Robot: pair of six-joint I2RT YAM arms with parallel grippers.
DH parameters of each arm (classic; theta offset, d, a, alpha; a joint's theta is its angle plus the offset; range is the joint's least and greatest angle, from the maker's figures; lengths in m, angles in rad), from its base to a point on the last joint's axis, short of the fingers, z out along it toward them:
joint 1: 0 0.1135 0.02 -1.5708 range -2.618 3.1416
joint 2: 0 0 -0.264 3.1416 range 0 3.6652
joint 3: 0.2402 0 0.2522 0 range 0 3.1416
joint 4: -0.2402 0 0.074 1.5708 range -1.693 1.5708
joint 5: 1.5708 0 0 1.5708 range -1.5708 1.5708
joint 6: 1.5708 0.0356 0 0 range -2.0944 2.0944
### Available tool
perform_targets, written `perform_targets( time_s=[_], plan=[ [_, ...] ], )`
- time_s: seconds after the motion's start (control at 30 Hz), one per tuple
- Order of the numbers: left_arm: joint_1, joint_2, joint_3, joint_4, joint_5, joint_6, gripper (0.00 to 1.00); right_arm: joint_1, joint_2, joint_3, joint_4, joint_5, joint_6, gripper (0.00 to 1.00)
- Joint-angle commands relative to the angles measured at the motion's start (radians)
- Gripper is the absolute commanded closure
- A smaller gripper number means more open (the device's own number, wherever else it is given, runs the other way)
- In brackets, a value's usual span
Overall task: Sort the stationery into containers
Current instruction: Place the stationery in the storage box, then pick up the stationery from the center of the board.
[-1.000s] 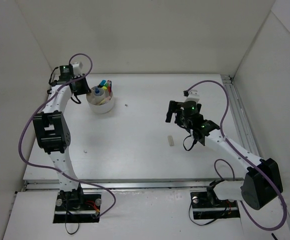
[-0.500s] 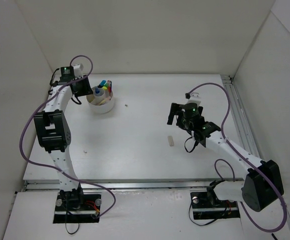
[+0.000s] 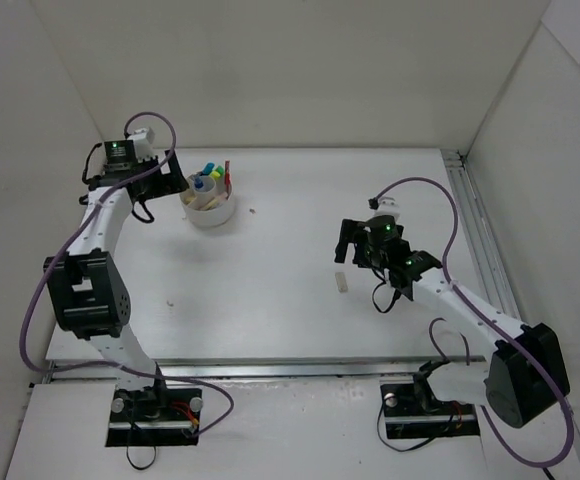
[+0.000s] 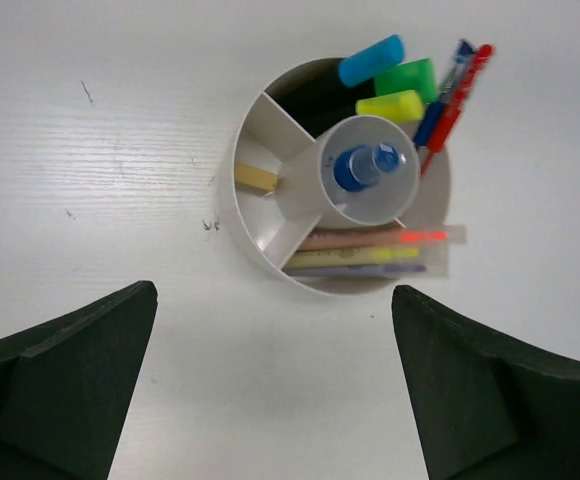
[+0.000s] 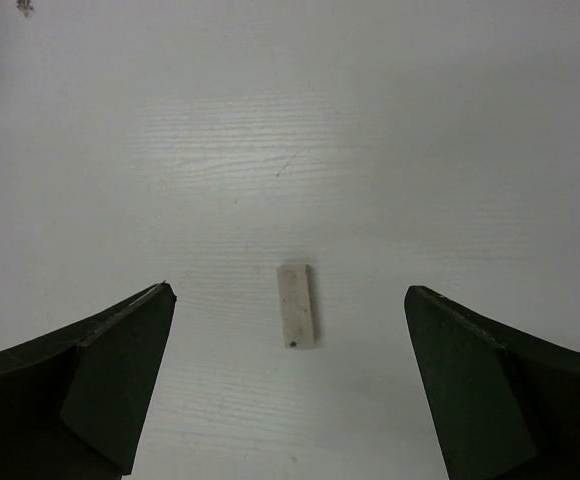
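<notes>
The white round bowl (image 3: 210, 207) with inner dividers stands at the back left. In the left wrist view the bowl (image 4: 242, 215) holds highlighters with blue (image 4: 371, 60), green (image 4: 405, 77) and yellow (image 4: 390, 104) ends. It also holds a red and a blue pen (image 4: 457, 95), a white-blue tube (image 4: 367, 165) in the middle cup, a beige eraser (image 4: 256, 178) and several thin sticks (image 4: 370, 240). My left gripper (image 4: 274, 290) is open and empty, just beside the bowl. Another beige eraser (image 5: 297, 305) lies flat on the table (image 3: 342, 283). My right gripper (image 5: 288, 290) hangs open above it.
White walls close in the table on three sides. A metal rail (image 3: 480, 240) runs along the right edge. Small specks lie near the bowl (image 3: 253, 211) and at the front left (image 3: 170, 300). Purple cables loop over both arms.
My left gripper has opened wide and its wrist has drawn back to the left of the bowl. My right gripper has moved down and closer to the eraser on the table.
</notes>
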Motion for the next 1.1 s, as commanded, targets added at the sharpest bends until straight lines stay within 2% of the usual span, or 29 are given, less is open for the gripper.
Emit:
perform_targets(
  time_s=[0.0, 0.03, 0.27, 0.3, 0.43, 0.53, 0.57, 0.6, 0.63, 0.67, 0.77, 0.93, 0.97, 1.07],
  plan=[
    [-0.003, -0.300, -0.113, 0.117, 0.004, -0.056, 0.00, -0.005, 0.042, -0.005, -0.002, -0.087, 0.017, 0.02],
    [-0.003, -0.301, -0.142, 0.122, 0.000, -0.060, 0.00, -0.001, 0.053, -0.007, -0.002, -0.100, 0.020, 0.02],
    [-0.030, -0.665, -0.415, 0.102, -0.120, -0.134, 0.00, 0.025, 0.177, -0.039, -0.002, -0.097, 0.058, 0.05],
    [-0.030, -0.698, -0.487, 0.111, -0.114, -0.142, 0.00, 0.033, 0.211, -0.036, -0.002, -0.085, 0.059, 0.06],
    [-0.030, -0.856, -0.609, 0.165, -0.016, -0.162, 0.00, 0.050, 0.298, -0.011, 0.011, -0.022, 0.043, 0.15],
    [-0.030, -0.893, -0.620, 0.154, 0.009, -0.160, 0.00, 0.061, 0.357, 0.001, 0.018, -0.017, 0.045, 0.38],
    [-0.030, -0.894, -0.615, 0.130, 0.010, -0.160, 0.00, 0.061, 0.364, -0.001, 0.023, -0.020, 0.048, 0.58],
    [-0.030, -0.899, -0.609, 0.122, 0.010, -0.163, 0.00, 0.068, 0.367, -0.004, 0.038, -0.031, 0.052, 0.67],
    [-0.030, -0.898, -0.607, 0.110, 0.013, -0.165, 0.00, 0.073, 0.363, -0.017, 0.049, -0.029, 0.054, 0.82],
    [-0.030, -0.899, -0.607, 0.109, 0.027, -0.166, 0.00, 0.083, 0.346, -0.027, 0.072, -0.039, 0.051, 0.88],
    [-0.030, -0.907, -0.633, 0.143, 0.128, -0.166, 0.00, 0.100, 0.271, -0.059, 0.127, -0.084, -0.003, 0.99],
    [-0.064, -0.904, -0.689, 0.227, 0.257, -0.229, 0.00, 0.128, 0.122, -0.114, 0.263, -0.302, -0.150, 1.00],
    [-0.094, -0.901, -0.701, 0.259, 0.272, -0.246, 0.00, 0.146, 0.080, -0.123, 0.296, -0.407, -0.180, 1.00],
    [-0.177, -0.879, -0.742, 0.330, 0.299, -0.281, 0.00, 0.191, 0.021, -0.152, 0.417, -0.555, -0.288, 1.00]
  ],
)
